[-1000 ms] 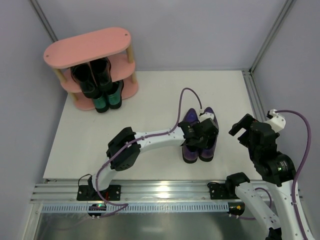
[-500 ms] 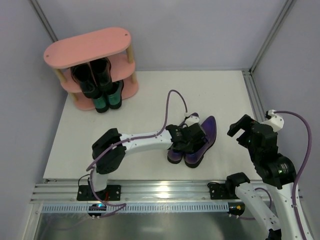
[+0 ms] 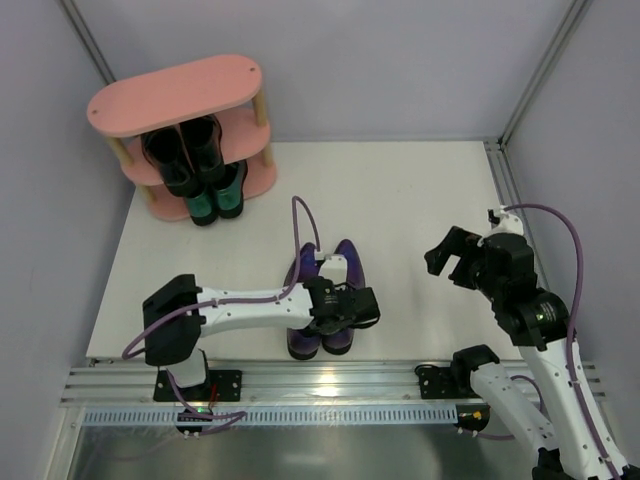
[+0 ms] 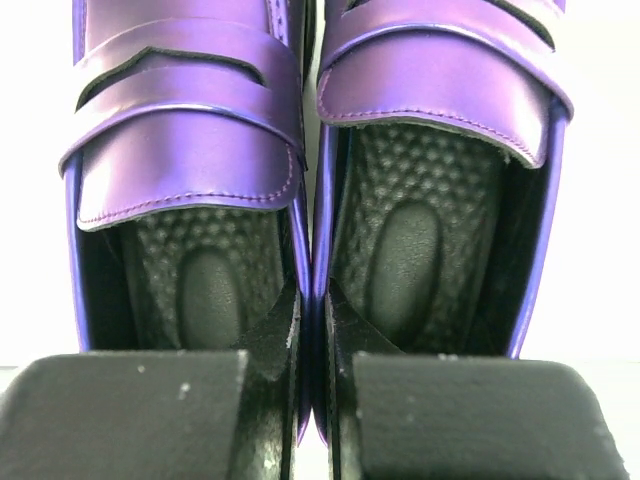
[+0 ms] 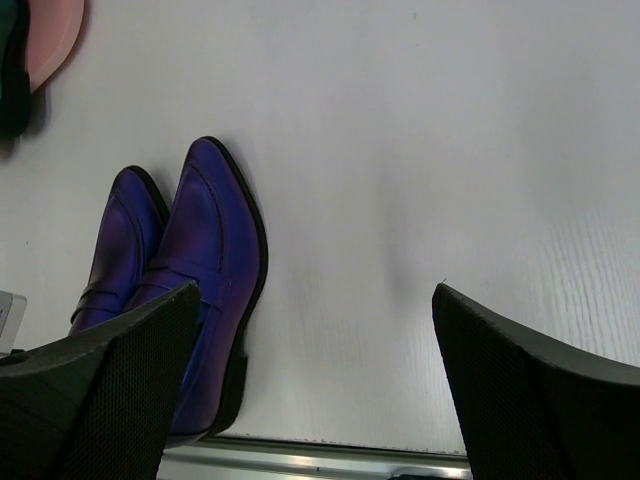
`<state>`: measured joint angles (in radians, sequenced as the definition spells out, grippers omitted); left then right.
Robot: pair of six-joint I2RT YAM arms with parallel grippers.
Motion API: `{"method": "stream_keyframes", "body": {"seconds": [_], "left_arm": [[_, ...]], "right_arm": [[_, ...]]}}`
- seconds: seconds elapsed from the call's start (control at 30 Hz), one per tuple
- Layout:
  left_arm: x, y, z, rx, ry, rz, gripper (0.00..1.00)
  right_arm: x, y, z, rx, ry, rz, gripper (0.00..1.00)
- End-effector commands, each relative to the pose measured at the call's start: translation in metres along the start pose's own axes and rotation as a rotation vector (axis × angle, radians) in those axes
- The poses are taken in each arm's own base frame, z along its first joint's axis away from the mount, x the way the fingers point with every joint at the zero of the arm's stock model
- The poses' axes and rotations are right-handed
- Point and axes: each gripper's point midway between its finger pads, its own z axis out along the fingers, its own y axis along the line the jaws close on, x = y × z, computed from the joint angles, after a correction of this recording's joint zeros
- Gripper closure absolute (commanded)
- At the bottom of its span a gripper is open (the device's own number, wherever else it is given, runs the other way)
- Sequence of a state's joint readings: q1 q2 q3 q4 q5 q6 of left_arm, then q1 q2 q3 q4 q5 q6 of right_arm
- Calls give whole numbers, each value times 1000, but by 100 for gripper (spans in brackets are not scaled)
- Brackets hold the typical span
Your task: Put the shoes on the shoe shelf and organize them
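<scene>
The purple shoes (image 3: 326,290) lie side by side near the table's front edge, toes toward the back. My left gripper (image 3: 335,312) is shut on their two touching inner walls, one finger inside each shoe (image 4: 312,330). The pair also shows in the right wrist view (image 5: 190,270). My right gripper (image 3: 455,262) is open and empty, held above the table to the right of the shoes. The pink shoe shelf (image 3: 180,95) stands at the back left. Black shoes (image 3: 185,150) sit on its middle tier and teal-green shoes (image 3: 215,198) on its bottom tier. Its top board is bare.
Grey walls close the table at the back and on both sides. A metal rail (image 3: 320,385) runs along the front edge just behind the purple shoes' heels. The left arm's cable (image 3: 300,225) loops above the shoes.
My left gripper has dragged the purple pair left and toward the front edge, turning the toes toward the back. My right gripper has shifted left, still open.
</scene>
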<state>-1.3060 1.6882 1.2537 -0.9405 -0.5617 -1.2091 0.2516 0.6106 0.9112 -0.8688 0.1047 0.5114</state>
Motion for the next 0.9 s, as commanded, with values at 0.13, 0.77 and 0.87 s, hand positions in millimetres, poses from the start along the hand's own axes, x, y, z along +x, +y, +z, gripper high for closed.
{"method": "stream_keyframes", "body": {"seconds": [0.13, 0.77, 0.87], "left_arm": [[-42, -21, -19, 51, -235, -261, 100], [-86, -19, -38, 91, -381, -325, 8], [-87, -17, -22, 169, -324, -323, 19]], "right_arm": [[21, 30, 8, -192, 129, -134, 3], [27, 25, 0, -194, 149, -186, 3], [28, 25, 1, -195, 154, -184, 3]]}}
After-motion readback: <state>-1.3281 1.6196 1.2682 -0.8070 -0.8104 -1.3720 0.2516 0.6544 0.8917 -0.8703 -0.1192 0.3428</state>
